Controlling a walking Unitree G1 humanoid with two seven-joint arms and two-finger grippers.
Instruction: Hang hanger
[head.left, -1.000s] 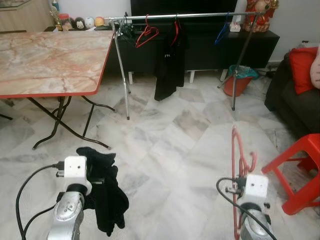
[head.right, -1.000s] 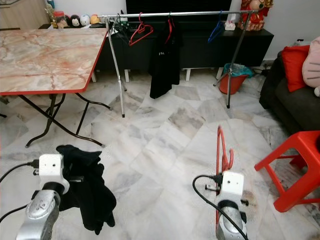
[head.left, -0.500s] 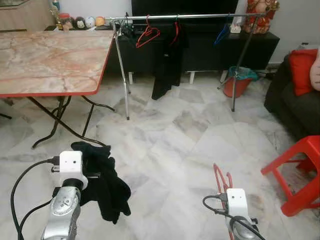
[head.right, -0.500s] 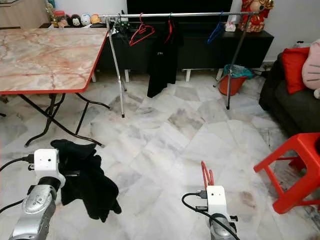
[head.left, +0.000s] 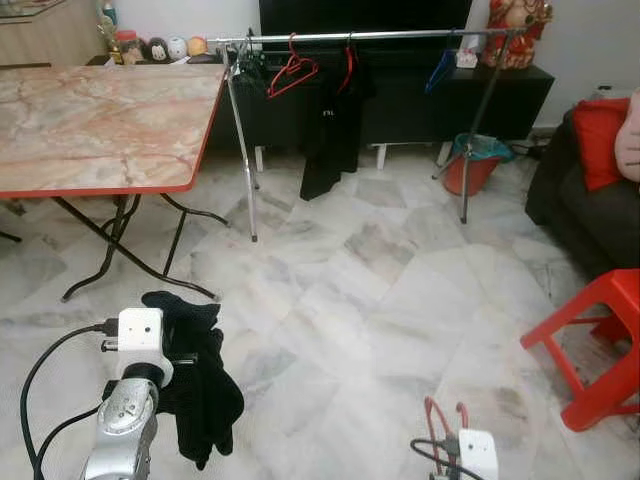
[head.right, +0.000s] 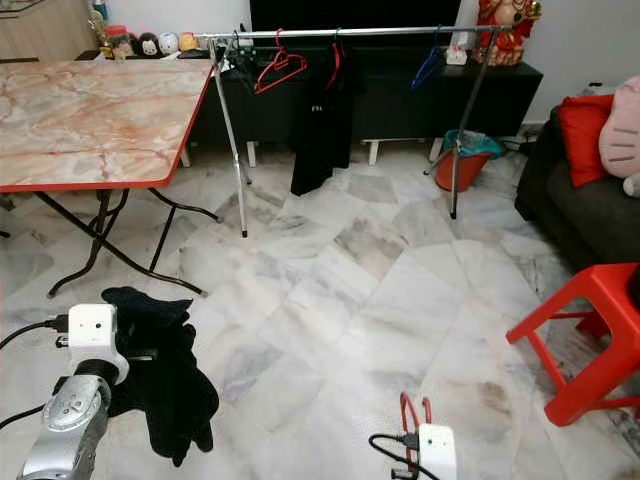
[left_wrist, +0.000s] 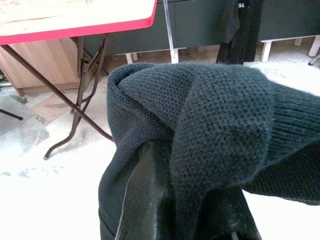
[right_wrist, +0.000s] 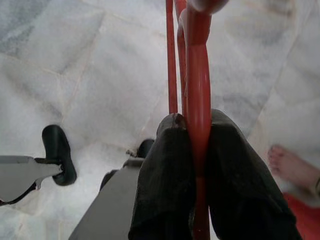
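My right gripper (right_wrist: 193, 131) is shut on a red hanger (right_wrist: 197, 90), low at the bottom edge of the eye views, where the hanger's top (head.left: 443, 414) pokes up above the wrist. The left gripper (head.left: 192, 358) is held low on my left, shut on a black knit garment (head.left: 203, 392) that drapes over its fingers (left_wrist: 142, 197) and hangs toward the floor. Far ahead stands a metal clothes rail (head.left: 360, 36). On it hang a red hanger (head.left: 291, 70), a black garment (head.left: 331, 130) and a blue hanger (head.left: 440, 66).
A marble-top folding table (head.left: 100, 120) with a red edge stands at left. A red plastic stool (head.left: 598, 340) and a dark sofa (head.left: 585, 205) with a red cushion are at right. An orange bucket (head.left: 470, 166) sits by the rail's right leg. A person's bare foot (right_wrist: 292, 168) is near my right wrist.
My right arm has dropped from raised to the bottom edge, lowering the red hanger with it. The left arm still holds the black garment, shifted slightly.
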